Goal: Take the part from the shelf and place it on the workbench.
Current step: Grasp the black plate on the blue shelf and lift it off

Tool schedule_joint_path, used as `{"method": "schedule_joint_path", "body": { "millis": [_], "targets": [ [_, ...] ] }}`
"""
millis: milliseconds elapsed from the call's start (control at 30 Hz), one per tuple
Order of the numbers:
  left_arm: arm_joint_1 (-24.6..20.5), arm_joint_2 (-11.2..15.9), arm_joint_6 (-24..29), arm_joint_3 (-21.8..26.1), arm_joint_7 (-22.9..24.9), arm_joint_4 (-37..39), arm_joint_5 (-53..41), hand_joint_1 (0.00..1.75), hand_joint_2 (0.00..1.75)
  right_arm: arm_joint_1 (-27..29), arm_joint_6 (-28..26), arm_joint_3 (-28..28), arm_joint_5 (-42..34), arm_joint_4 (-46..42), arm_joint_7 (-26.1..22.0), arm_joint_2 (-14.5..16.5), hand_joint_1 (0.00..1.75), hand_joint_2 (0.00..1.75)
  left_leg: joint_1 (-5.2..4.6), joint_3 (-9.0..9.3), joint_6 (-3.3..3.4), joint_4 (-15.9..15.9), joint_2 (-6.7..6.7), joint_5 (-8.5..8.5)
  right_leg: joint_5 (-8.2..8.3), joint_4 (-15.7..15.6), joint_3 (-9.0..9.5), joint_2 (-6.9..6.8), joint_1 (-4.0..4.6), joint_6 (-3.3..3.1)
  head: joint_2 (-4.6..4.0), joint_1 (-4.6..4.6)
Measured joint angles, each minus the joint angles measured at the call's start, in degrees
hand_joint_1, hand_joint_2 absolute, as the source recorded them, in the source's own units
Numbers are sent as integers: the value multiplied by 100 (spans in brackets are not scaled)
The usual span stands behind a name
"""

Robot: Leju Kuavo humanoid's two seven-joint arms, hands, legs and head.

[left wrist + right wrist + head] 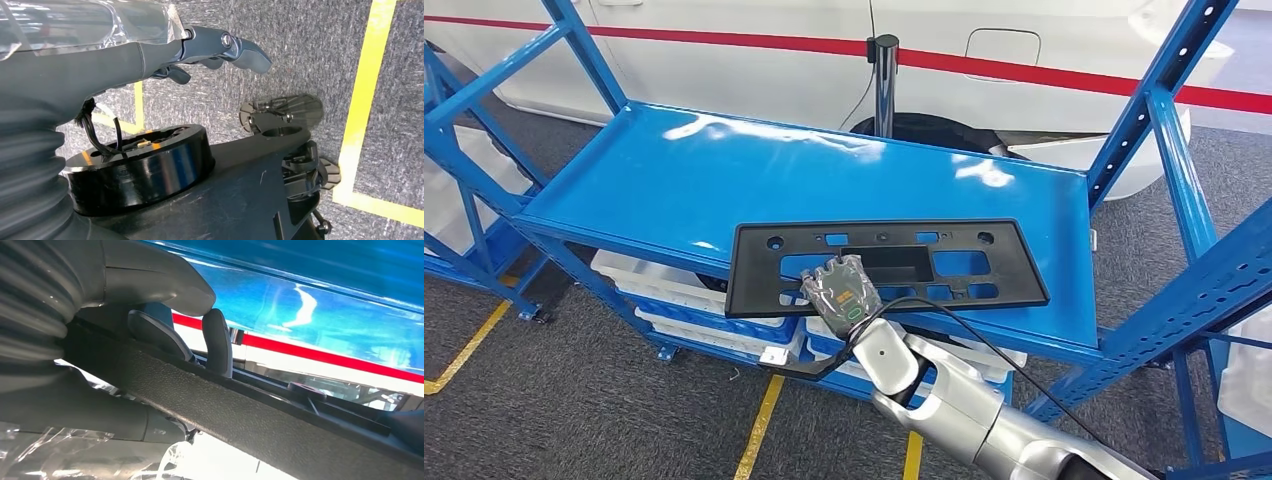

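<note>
A flat black plastic part (1014,272) with several cut-outs is held above the top board of the blue shelf (724,170), its front edge slightly past the board's front lip. My right hand (846,288) grips the middle of that front edge. In the right wrist view its dark fingers (217,340) lie over the part's textured edge (240,415) and the thumb sits on the other side. My left hand (150,50) hangs over the grey floor, fingers extended, holding nothing.
White bins (674,285) sit on the lower shelf level. Blue uprights (1174,160) frame the shelf on both sides. Behind it stand a black post (884,80) and a white car with a red stripe (1024,60). Yellow lines (759,430) mark the floor.
</note>
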Motion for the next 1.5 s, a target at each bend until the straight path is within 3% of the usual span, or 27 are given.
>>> {"method": "schedule_joint_path", "body": {
  "millis": [133, 200, 300, 333, 367, 400, 467, 500, 533, 667, 733, 800, 833, 867, 900, 933, 1000, 1033, 1067, 1133, 1200, 1267, 1333, 1367, 1400, 1433, 1500],
  "targets": [
    [-3, -3, -1, -5, 3, 0, 0, 0, 175, -17, 30, -1, 16, -51, -8, -8, 175, 175, 5, 4, 59, -20, 5, 27, 8, -20, 9, 0, -5, 58, 0, 1],
    [-9, -10, 1, -5, 10, 0, -1, 0, 175, -34, 44, -5, 37, -75, -10, -20, 175, 175, 44, 62, 93, -128, 24, 105, -145, 146, -41, -6, 8, 111, 0, 2],
    [-17, -25, 5, -6, 21, 0, -3, 0, 175, -33, 50, -7, 58, -92, -11, -51, 175, 175, 77, 96, 110, -179, 50, 148, -708, 1175, -465, -15, -10, 181, 0, 3],
    [-17, -31, 6, -7, 26, 0, -4, 0, 175, -26, 51, -6, 63, -93, -11, -66, 175, 175, 86, 94, 108, -177, 53, 147, -803, 1483, -601, -17, -27, 205, 0, 4],
    [-17, -38, 6, -7, 29, 0, -4, 0, 175, -19, 50, -5, 68, -93, -11, -81, 175, 175, 105, 93, 99, -172, 55, 144, -786, 1602, -650, -19, -47, 234, 0, 3],
    [-18, -44, 6, -8, 32, 0, -4, 0, 175, -15, 50, -5, 72, -93, -10, -95, 175, 175, 135, 92, 78, -162, 55, 136, -654, 1472, -581, -25, -71, 269, -1, 4],
    [-20, -45, 8, -8, 33, 2, -4, 0, 175, -19, 48, -5, 80, -96, -9, -111, 175, 175, 199, 79, -10, -104, 53, 94, -301, 715, -186, -47, -131, 380, -1, 4],
    [-26, -42, 10, -8, 34, 4, -5, 0, 175, -22, 47, -6, 86, -101, -9, -113, 175, 175, 213, 58, -69, -57, 48, 65, -167, 410, -24, -26, -145, 388, -1, 3],
    [-31, -38, 11, -8, 36, 6, -7, 0, 175, -29, 45, -7, 92, -108, -7, -117, 175, 175, 214, 36, -119, -7, 40, 40, -117, 224, 67, -5, -161, 372, 0, 2],
    [-40, -39, 16, -10, 39, 11, -13, 0, 175, -51, 42, -7, 118, -126, -2, -122, 175, 175, 225, -73, -214, 129, 21, -14, -132, 257, -49, 59, -154, 115, -1, -3],
    [-39, -39, 15, -11, 39, 11, -14, 0, 175, -58, 42, -7, 128, -127, -1, -118, 175, 175, 230, -250, -211, 554, 52, -347, -82, 256, -121, 51, -133, 14, 0, -4],
    [-46, -39, 14, -12, 39, 11, -17, 0, 175, -61, 41, -7, 149, -128, 0, -115, 175, 175, 191, -564, -174, 1404, 71, -861, -20, 257, -203, 37, -79, -66, -1, -4],
    [-49, -39, 13, -12, 39, 11, -17, 0, 175, -58, 41, -7, 160, -128, 0, -115, 175, 175, 163, -680, -148, 1765, 71, -1030, 11, 258, -243, 30, -43, -96, -1, -4],
    [-51, -39, 11, -12, 39, 11, -17, 0, 175, -55, 40, -7, 169, -128, -1, -115, 175, 175, 129, -707, -105, 1940, 70, -1092, 44, 258, -283, 25, 0, -120, -1, -4],
    [-53, -40, 11, -12, 39, 11, -18, 0, 175, -55, 37, -7, 175, -128, -1, -115, 175, 175, 83, -615, -38, 1866, 70, -1042, 77, 257, -319, 21, 45, -140, -1, -4],
    [-57, -40, 10, -12, 39, 11, -19, 0, 175, -58, 31, -7, 180, -128, -1, -113, 175, 175, 25, -411, 56, 1564, 70, -913, 114, 255, -353, 22, 92, -157, -1, -4],
    [-79, -38, 10, -12, 39, 11, -28, 0, 175, -77, 10, -15, 190, -135, 1, -104, 175, 175, -127, 127, 302, 698, 78, -663, 190, 243, -403, 11, 171, -171, -1, -3],
    [-91, -34, 12, -12, 39, 11, -33, 0, 175, -87, -1, -22, 196, -140, 2, -97, 175, 175, -187, 306, 398, 385, 103, -578, 233, 225, -411, -1, 182, -161, -1, -3],
    [-100, -29, 14, -13, 40, 11, -37, 0, 175, -96, -12, -30, 200, -147, 2, -93, 175, 175, -234, 397, 462, 203, 125, -528, 281, 197, -411, -14, 172, -138, 0, -2],
    [-113, -27, 19, -14, 41, 11, -44, 0, 175, -104, -29, -46, 204, -163, -2, -83, 175, 175, -267, 387, 511, 47, 159, -374, 413, 77, -389, -33, 132, -70, 0, -2],
    [-125, -33, 20, -14, 42, 11, -56, 0, 175, -105, -50, -61, 203, -179, -10, -85, 175, 175, -240, 395, 481, -193, 159, -133, 359, 36, -412, -31, 134, -6, 0, -2],
    [-124, -38, 22, -14, 42, 12, -69, 0, 175, -99, -68, -66, 200, -187, -16, -99, 175, 175, -184, 354, 405, -356, 165, 85, -104, 437, -535, -23, 127, 66, -1, 1],
    [-114, -48, 21, -15, 42, 13, -84, 0, 175, -72, -77, -66, 196, -189, -21, -118, 175, 175, -151, 220, 350, -361, 169, 206, -568, 1171, -693, -24, 80, 151, -1, 3],
    [-111, -54, 17, -15, 42, 13, -91, 0, 175, -51, -79, -66, 193, -189, -24, -128, 175, 175, -132, 143, 318, -342, 172, 251, -630, 1424, -710, -26, 55, 191, 0, 2],
    [-110, -61, 14, -16, 42, 13, -96, 0, 175, -31, -80, -66, 191, -189, -28, -136, 175, 175, -110, 61, 289, -314, 177, 292, -581, 1502, -642, -29, 31, 229, 0, 2],
    [-110, -64, 10, -16, 42, 13, -98, 0, 175, -19, -81, -66, 190, -189, -32, -140, 175, 175, -81, -25, 257, -272, 181, 326, -452, 1359, -467, -34, 7, 267, 0, 2],
    [-114, -67, 12, -16, 42, 13, -100, 0, 175, -13, -88, -67, 187, -200, -48, -139, 175, 175, -45, -197, 192, -136, 181, 367, -288, 598, 111, -53, -34, 343, 0, 4]
  ]
}}
